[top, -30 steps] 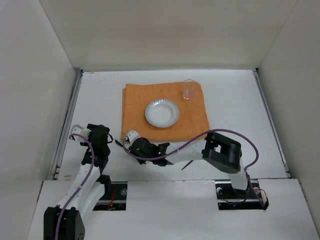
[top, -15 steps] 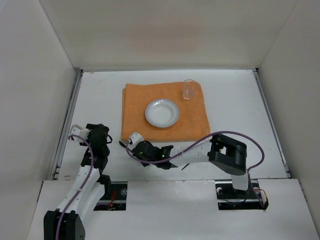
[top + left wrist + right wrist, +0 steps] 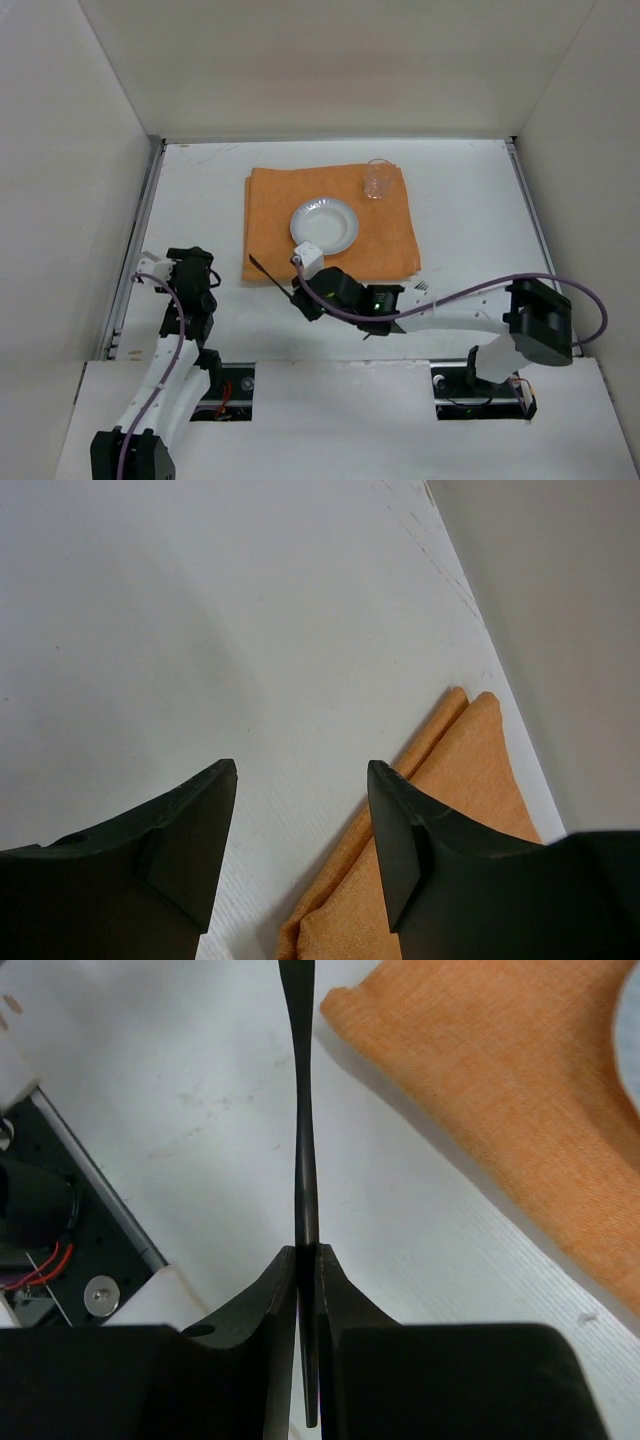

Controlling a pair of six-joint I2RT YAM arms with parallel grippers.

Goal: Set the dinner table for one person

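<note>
The white dinner table (image 3: 470,200) carries an orange placemat (image 3: 270,200) with a white plate (image 3: 324,225) in its middle and a clear glass (image 3: 377,178) at its far right corner. My right gripper (image 3: 300,295) is shut on a thin black utensil handle (image 3: 268,272), held just off the placemat's near left corner. In the right wrist view the handle (image 3: 303,1110) runs straight out from the closed gripper (image 3: 308,1252), beside the placemat edge (image 3: 500,1070). My left gripper (image 3: 203,272) is open and empty over bare table, left of the placemat (image 3: 470,780).
A pale fork-like tip (image 3: 421,286) lies near the placemat's near right corner. A thin dark piece (image 3: 372,332) shows under the right forearm. Metal rails (image 3: 140,230) run along the table sides, and white walls enclose it.
The right gripper, holding the black utensil, has lifted and moved right and away, toward the placemat's near left corner; its elbow swung far right. The left arm barely shifted.
</note>
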